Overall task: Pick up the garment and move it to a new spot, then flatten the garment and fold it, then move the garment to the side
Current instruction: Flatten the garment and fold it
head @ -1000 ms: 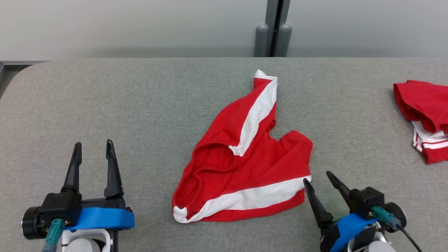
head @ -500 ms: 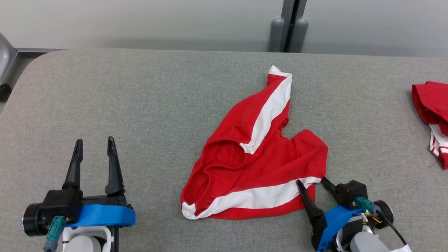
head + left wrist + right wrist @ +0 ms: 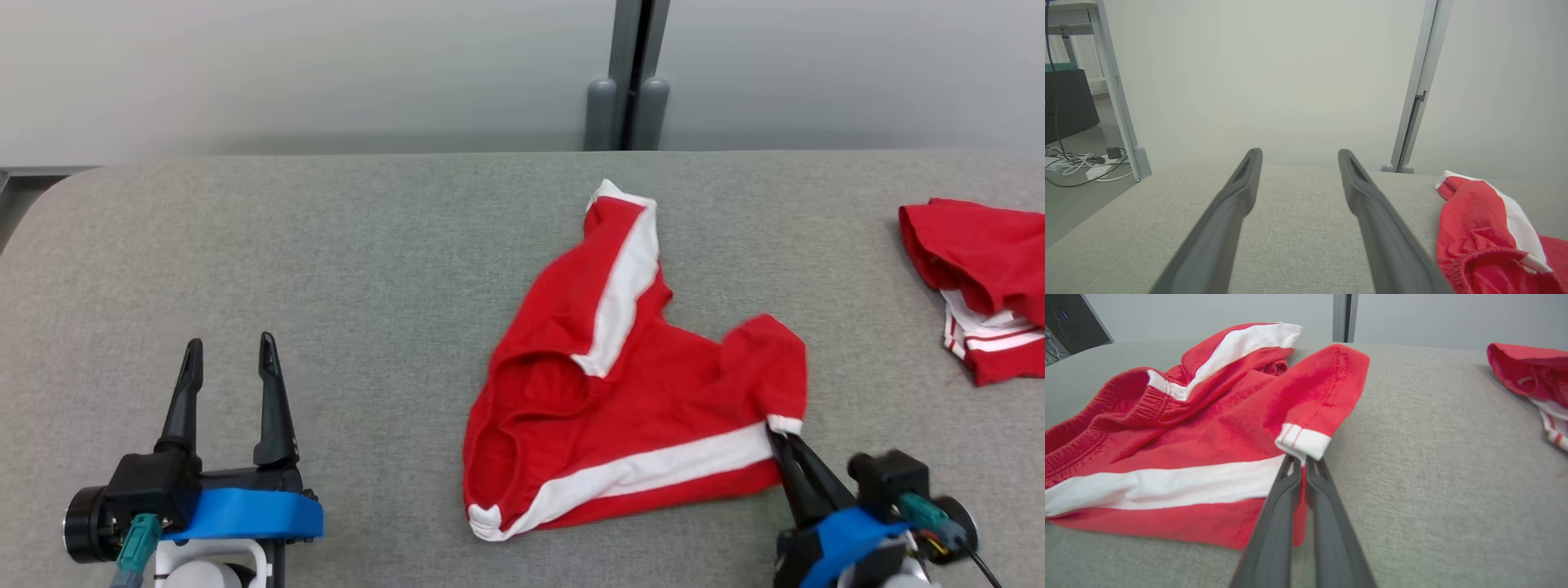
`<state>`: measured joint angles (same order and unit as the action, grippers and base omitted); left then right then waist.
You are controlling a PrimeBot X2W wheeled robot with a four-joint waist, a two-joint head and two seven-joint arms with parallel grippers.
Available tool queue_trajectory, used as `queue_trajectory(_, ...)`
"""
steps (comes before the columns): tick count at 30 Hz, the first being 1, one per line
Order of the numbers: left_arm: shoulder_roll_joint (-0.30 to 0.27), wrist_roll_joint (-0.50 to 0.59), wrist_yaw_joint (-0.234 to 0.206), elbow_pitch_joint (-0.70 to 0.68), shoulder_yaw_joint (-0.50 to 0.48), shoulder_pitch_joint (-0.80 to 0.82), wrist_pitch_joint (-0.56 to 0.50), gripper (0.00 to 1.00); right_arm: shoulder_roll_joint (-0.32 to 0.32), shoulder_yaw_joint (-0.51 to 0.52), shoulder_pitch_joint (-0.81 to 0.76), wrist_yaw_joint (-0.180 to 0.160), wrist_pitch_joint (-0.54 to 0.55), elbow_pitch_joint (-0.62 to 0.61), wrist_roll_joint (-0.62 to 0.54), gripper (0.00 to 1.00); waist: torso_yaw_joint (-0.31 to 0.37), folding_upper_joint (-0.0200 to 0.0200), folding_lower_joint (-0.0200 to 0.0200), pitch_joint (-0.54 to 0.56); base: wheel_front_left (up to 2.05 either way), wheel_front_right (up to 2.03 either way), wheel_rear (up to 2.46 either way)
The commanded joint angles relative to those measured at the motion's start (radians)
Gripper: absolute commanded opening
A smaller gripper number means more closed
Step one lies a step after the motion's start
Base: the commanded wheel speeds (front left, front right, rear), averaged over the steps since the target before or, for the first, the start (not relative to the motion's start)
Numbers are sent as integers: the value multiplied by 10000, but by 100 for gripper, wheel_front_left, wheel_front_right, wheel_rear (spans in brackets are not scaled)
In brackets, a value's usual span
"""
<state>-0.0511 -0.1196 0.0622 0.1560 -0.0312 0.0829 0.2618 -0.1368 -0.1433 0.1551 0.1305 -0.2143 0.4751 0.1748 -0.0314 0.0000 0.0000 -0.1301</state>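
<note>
The garment [image 3: 620,392] is a pair of red shorts with white side stripes, lying crumpled at the middle of the grey padded table [image 3: 367,269]. My right gripper [image 3: 780,434] is shut on the hem of its right leg, at the end of the white stripe; the right wrist view shows the garment [image 3: 1208,428] with that white hem corner pinched at the fingertips of the right gripper [image 3: 1301,459] and curled back. My left gripper [image 3: 229,355] hovers open at the lower left, well clear of the cloth. In the left wrist view, the left gripper [image 3: 1298,155] holds nothing and the garment [image 3: 1486,228] lies to its right.
Another red garment with white stripes [image 3: 980,278] lies bunched at the table's right edge, also seen as the second garment [image 3: 1531,375] in the right wrist view. A grey partition post [image 3: 629,90] stands behind the table. Cables [image 3: 1081,163] lie on the floor beyond the left end.
My right gripper has moved onto the garment's right leg hem and closed on it; that corner is now drawn up and curled. The camera shifted. The left gripper stayed open.
</note>
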Motion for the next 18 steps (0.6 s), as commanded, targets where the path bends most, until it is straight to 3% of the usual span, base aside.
queue_trajectory(1, 12, -30, -35, 9, 2, -92, 43, 100, -10, 157, -341, 4, 144, -309, -43, 0, 91, 0, 0, 70, 0, 0, 0)
queue_trajectory(3, 11, -44, -27, 35, -5, -114, 43, 100, 38, 462, -897, 4, 570, -952, -179, 0, 171, 0, 0, 106, 0, 0, 0)
queue_trajectory(4, 12, -51, -40, 24, -14, -124, 43, 100, 90, 605, -1120, 4, 761, -1256, -192, 12, 223, 0, 0, 120, 0, 0, 0)
queue_trajectory(5, 12, -64, -50, 8, 0, -131, 44, 100, 124, 747, -1314, 6, 909, -1549, -218, 73, 259, 0, 0, 123, 0, 0, 0)
queue_trajectory(6, 11, -76, -55, -7, 17, -134, 44, 100, 141, 922, -1471, 4, 1027, -1774, -250, 100, 290, 0, 0, 134, 0, 0, 0)
queue_trajectory(18, -1, 154, 106, 28, -65, -312, 43, 100, 494, 2335, -1774, 6, 755, -3678, -634, 100, 500, 0, 0, 419, 0, 0, 0)
